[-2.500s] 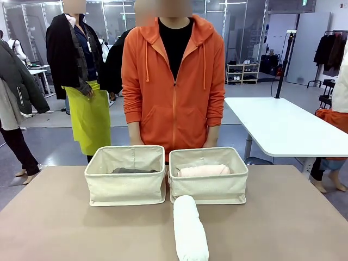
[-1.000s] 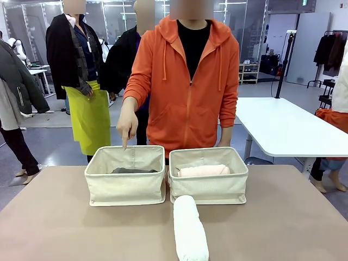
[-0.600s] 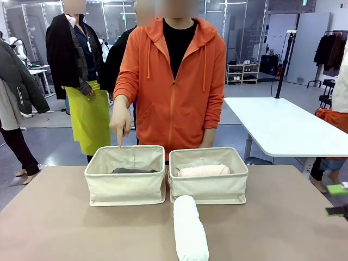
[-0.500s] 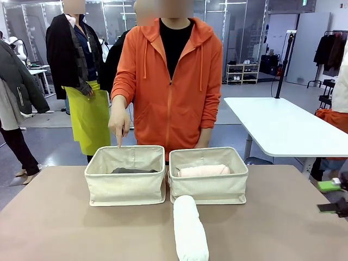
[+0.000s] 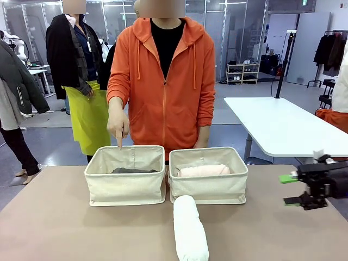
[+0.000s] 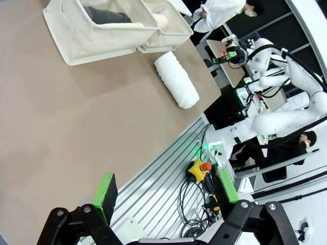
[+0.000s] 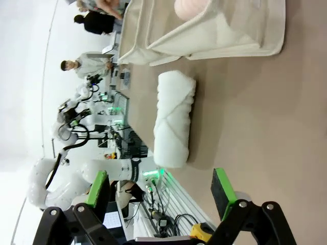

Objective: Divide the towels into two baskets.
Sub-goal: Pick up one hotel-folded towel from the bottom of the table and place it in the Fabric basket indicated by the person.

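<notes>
Two beige baskets stand side by side mid-table. The left basket (image 5: 125,185) holds a dark grey towel (image 5: 133,171). A pale pink towel (image 5: 204,171) lies in the right basket (image 5: 209,186). In front of the right basket a white towel (image 5: 190,228) lies on the table. The person's hand (image 5: 118,130) points a finger down at the left basket's back rim. My right gripper (image 5: 290,190) hovers open at the table's right side, level with the baskets, holding nothing. The right wrist view shows the white towel (image 7: 175,118) ahead of the open right gripper (image 7: 159,188). My left gripper (image 6: 166,191) is open over the table's near edge, far from the white towel (image 6: 176,79).
A person in an orange hoodie (image 5: 163,81) stands behind the baskets. The brown table (image 5: 65,228) has bare room left and right of the white towel. A white table (image 5: 277,128) and other people stand farther back.
My right arm has come in from the right edge and moved leftward over the table. The person has shifted left, with the finger still pointing at the left basket.
</notes>
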